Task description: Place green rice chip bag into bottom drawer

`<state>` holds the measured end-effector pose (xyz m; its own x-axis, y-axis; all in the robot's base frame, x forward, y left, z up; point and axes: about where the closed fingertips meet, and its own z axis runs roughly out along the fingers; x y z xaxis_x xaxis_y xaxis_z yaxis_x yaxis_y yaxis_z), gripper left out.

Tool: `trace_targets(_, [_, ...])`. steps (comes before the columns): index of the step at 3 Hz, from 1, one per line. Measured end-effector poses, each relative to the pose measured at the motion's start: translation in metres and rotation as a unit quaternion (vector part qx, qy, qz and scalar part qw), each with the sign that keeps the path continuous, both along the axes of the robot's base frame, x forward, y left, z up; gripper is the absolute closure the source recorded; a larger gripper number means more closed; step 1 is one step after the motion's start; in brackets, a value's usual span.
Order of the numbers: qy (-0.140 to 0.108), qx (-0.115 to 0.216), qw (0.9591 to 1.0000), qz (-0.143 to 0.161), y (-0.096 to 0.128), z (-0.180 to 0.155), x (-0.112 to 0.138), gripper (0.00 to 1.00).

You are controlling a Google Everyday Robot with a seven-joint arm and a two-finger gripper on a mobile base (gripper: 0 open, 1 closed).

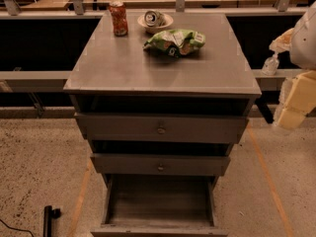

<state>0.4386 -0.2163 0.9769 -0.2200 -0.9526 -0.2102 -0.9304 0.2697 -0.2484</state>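
The bag (175, 42) lies crumpled on the counter (148, 68), toward the back and a little right of centre, well apart from the end effector (294, 102), which hangs off the counter's right edge well above the height of its top; from here I cannot tell whether it is released or clenched, and it carries nothing that I can see. I'd judge the bag light, soft and puffy, its shiny film slippery and quick to cave in, the chips inside easy to crush. A gentle pinch across the crinkled middle or on a bunched end looks safest. Just behind it sits a bowl (163, 24) with a crushed can (154, 18) in it, and a red can (118, 18) stands upright to the left, so a reach from the front or right keeps away from both. The counter is smooth grey wood, slightly glossy. Below, two shallow drawers (161, 130) with round knobs stand partly out, and the bottom drawer (159, 199) is pulled open with nothing in it. The floor (39, 162) is speckled, with orange lines.
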Motion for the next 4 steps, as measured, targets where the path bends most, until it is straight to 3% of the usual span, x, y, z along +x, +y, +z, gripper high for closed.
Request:
trace_targets(1, [-0.005,0.004,1.0,0.001,0.001,0.002,0.001,0.0])
trace_targets(2, [-0.035,0.045,0.9983,0.008,0.01,0.003,0.038,0.0])
trace_targets(3, [-0.101,0.11,0.9884,0.027,0.033,0.009,0.116,0.0])
trace_targets(4, [-0.138,0.143,0.9798,0.025,0.041,-0.005,0.179,0.0])
